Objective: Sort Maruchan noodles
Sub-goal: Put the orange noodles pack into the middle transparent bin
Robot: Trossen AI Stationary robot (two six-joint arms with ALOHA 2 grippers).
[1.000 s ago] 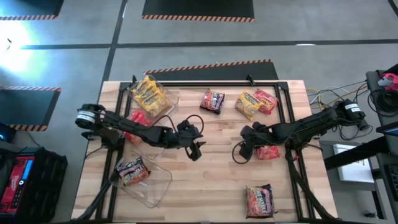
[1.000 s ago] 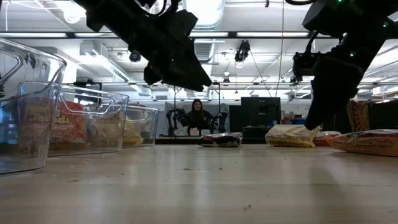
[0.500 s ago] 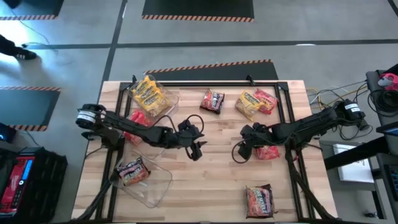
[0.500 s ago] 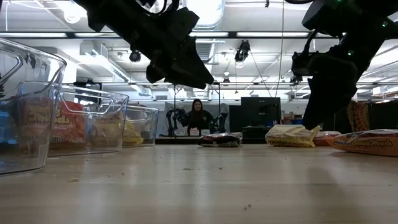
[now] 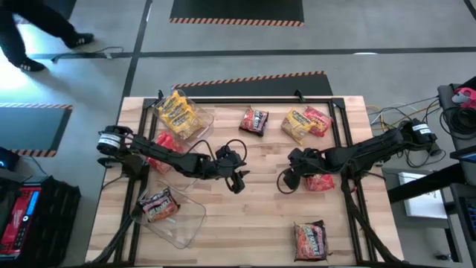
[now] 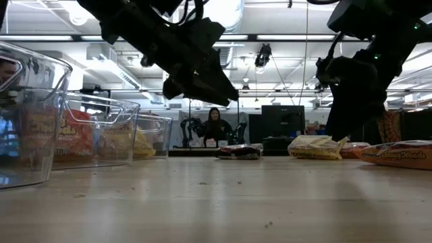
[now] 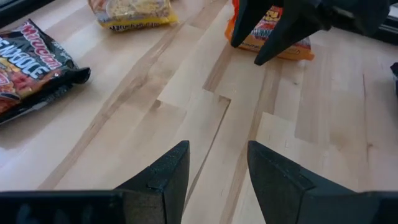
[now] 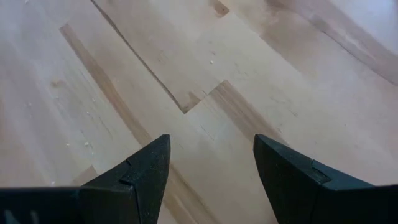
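1. Left claw: above the middle of the pale wooden tabletop, fingers parted, nothing between them.
2. Right claw: just across from the left one, also above bare wood, fingers spread wide and empty.
3. Closest loose item: an orange-red crinkly plastic noodle packet, lying flat just behind the right claw and partly under that arm's wrist. Long axis seemingly across the tabletop, roughly in line with the right arm.
4. Deciding relation, as a judgement: packet on the wrist side of the right claw, not in front of the fingertips, so a pull back needed before any descent. Right arm clearly nearer; for the left claw, the other claw in the way.
5. Other loose packets: a dark brown one, a yellow one touching a red one, all at the far side; one more orange-red packet near the front edge.
6. Already sorted, it seems: packets inside the clear plastic bins on the left side.
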